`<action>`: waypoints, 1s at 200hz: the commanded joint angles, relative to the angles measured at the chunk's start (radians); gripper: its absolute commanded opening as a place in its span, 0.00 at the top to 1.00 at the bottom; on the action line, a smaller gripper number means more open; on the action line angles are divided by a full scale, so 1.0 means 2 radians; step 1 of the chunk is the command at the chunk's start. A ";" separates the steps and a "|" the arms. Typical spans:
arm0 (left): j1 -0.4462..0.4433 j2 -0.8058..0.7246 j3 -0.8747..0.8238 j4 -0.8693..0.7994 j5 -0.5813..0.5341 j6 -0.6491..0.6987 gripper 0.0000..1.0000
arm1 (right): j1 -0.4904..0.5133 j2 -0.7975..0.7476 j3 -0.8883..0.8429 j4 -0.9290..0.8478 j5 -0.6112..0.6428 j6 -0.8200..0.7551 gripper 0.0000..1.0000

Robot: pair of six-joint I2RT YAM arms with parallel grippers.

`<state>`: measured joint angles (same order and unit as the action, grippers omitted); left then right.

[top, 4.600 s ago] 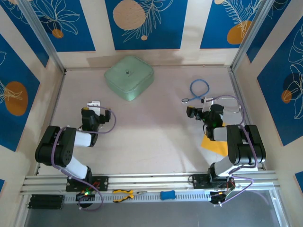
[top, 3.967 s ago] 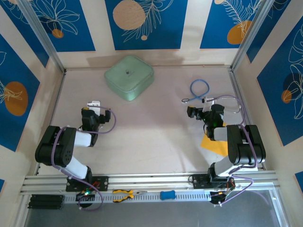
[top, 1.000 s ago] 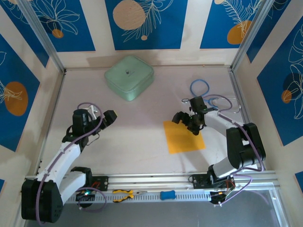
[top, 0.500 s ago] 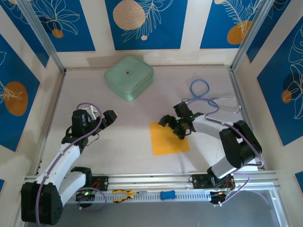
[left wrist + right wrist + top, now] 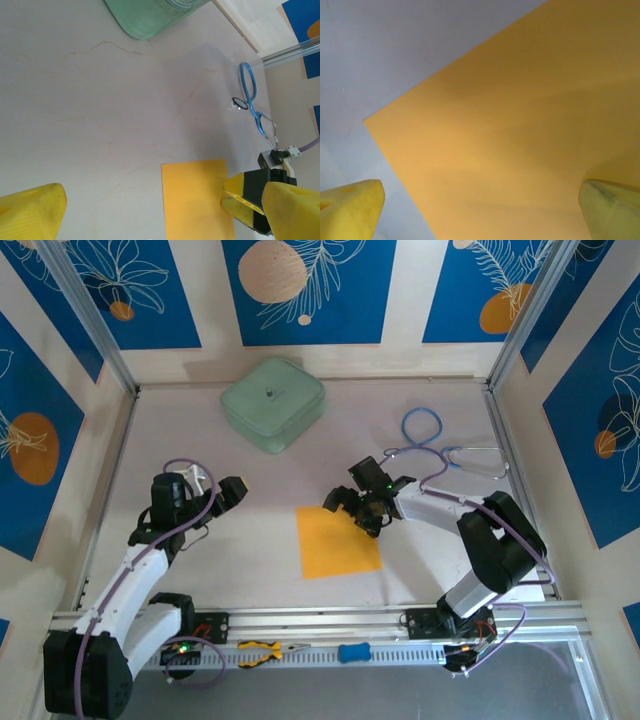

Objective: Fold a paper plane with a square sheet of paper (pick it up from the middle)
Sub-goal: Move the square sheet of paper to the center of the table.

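Orange paper (image 5: 338,542) lay flat, central on the desk (image 5: 270,570). The right hand (image 5: 352,513), spread wide apart, sat at its far right corner. The left hand (image 5: 228,490), also wide apart, hung well left.

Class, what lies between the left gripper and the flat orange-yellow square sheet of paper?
Bare table between left gripper and paper, seen in the top view.

I see my left arm (image 5: 128,562) stretched up the left side of the frame, with the left gripper (image 5: 231,490) pointing right and its jaws spread wide. My right arm (image 5: 440,508) reaches from lower right toward centre frame, and the right gripper (image 5: 352,510) points down-left, yellow fingers (image 5: 350,207) wide apart.
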<state>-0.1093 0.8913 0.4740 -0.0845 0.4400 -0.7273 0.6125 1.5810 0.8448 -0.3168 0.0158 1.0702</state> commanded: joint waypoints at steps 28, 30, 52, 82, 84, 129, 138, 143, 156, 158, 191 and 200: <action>-0.003 0.002 0.016 0.017 0.023 0.003 0.00 | 0.001 0.035 0.001 -0.010 -0.035 -0.079 0.00; -0.002 0.002 0.015 0.017 0.023 0.003 0.00 | 0.001 0.036 0.001 -0.010 -0.033 -0.077 0.00; -0.003 0.001 0.014 0.018 0.023 0.005 0.00 | -0.005 0.042 -0.022 -0.006 -0.031 -0.032 0.01; -0.006 0.010 0.015 0.025 0.023 0.006 0.00 | 0.023 0.036 -0.063 0.067 -0.028 0.075 0.01; -0.006 0.011 0.015 0.026 0.023 0.005 0.00 | 0.025 0.036 -0.063 0.067 -0.024 0.080 0.01; -0.009 0.013 0.020 0.016 0.023 0.007 0.00 | 0.063 0.041 -0.055 0.075 0.004 0.185 0.01; -0.009 0.010 0.021 0.011 0.023 0.008 0.00 | 0.068 0.041 -0.057 0.089 0.002 0.193 0.01; -0.009 0.009 0.021 0.009 0.022 0.009 0.00 | 0.070 0.040 -0.056 0.092 0.003 0.191 0.01; -0.010 0.005 0.020 0.004 0.022 0.010 0.00 | 0.072 0.034 -0.050 0.101 -0.002 0.175 0.01; -0.009 0.005 0.021 0.004 0.022 0.010 0.00 | 0.072 0.031 -0.050 0.106 -0.006 0.169 0.01; -0.018 0.014 0.031 -0.002 0.028 0.009 0.00 | 0.055 -0.017 -0.071 0.191 -0.049 0.107 0.00; -0.026 0.018 0.038 -0.011 0.024 0.012 0.00 | 0.045 -0.035 -0.078 0.186 -0.051 0.088 0.00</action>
<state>-0.1299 0.9195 0.4911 -0.0719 0.4683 -0.7246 0.7334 1.5871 0.7383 0.0341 -0.0315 1.3357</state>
